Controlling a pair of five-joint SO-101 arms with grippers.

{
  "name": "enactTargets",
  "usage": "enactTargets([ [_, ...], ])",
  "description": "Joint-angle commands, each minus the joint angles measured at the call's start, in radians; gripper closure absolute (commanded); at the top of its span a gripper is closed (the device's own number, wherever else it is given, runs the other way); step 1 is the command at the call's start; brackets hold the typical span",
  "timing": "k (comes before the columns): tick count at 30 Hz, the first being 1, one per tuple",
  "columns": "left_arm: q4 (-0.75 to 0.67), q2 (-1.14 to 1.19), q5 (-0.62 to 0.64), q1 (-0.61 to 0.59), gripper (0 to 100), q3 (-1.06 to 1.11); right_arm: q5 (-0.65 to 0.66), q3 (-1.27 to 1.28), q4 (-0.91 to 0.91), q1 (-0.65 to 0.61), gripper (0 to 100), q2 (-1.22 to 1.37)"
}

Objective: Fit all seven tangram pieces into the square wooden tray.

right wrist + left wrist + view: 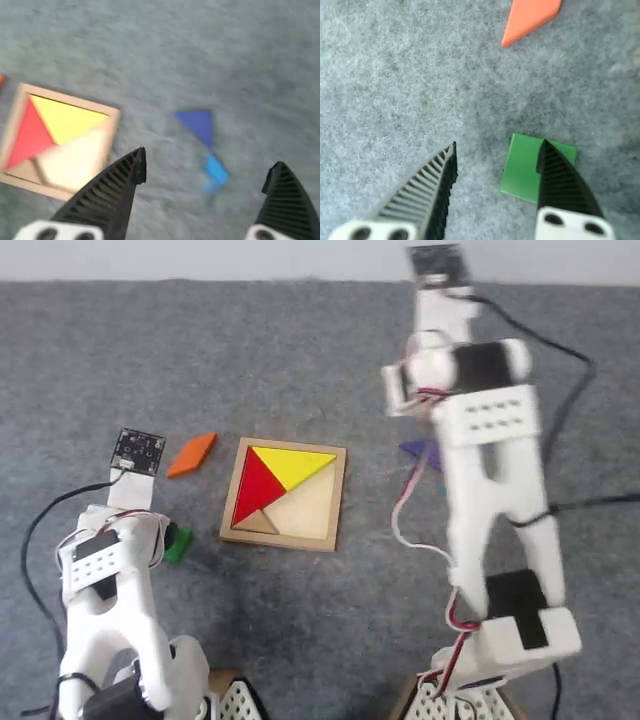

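- Nearest the table's near edge, on its left side, we are finding the left gripper hanging low with its jaws spread apart. One fingertip is covering part of the green square and the other is standing over bare grey felt, so nothing is being gripped.
- We are judging that square to be light, stiff and thin. It is lying flat on the felt with little height to catch, so we are favouring a hold across two opposite straight edges, with the fingers pressed into the pile. A skewed pinch is likely to make it slide or tip.
- Farther in, near the table's middle, the square wooden tray is holding a red triangle along its left side and a yellow triangle along its far side. Much of its floor is showing bare.
- Just off the tray's far left corner, an orange parallelogram is lying apart from it.
- Toward the right of the tray, the right gripper is hanging above the felt, jaws wide and empty. Below it are lying a dark blue triangle and a light blue piece, and we cannot tell whether they are touching.
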Motion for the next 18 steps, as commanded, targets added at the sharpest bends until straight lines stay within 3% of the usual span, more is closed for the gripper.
enactTargets([
  [1, -0.014, -0.021, 0.055, 0.011, 75, -0.01, 0.087, -0.044, 0.096, 0.085, 63.8, -0.071],
  [3, -0.008, -0.021, 0.072, 0.012, 75, -0.031, 0.115, -0.044, 0.133, 0.119, 65.4, -0.071],
  [6, 0.012, -0.021, 0.114, 0.048, 75, -0.068, 0.15, -0.017, 0.137, 0.17, 76.7, -0.074],
  [10, 0.183, -0.018, 0.186, 0.135, 75, -0.199, 0.233, 0.115, 0.088, 0.205, 91.4, -0.071],
  [14, 0.295, -0.012, 0.232, 0.17, 75, -0.337, 0.278, 0.301, -0.019, 0.252, 91.3, -0.081],
  [18, 0.313, -0.011, 0.23, 0.201, 75, -0.387, 0.279, 0.463, -0.131, 0.312, 91.6, -0.082],
])
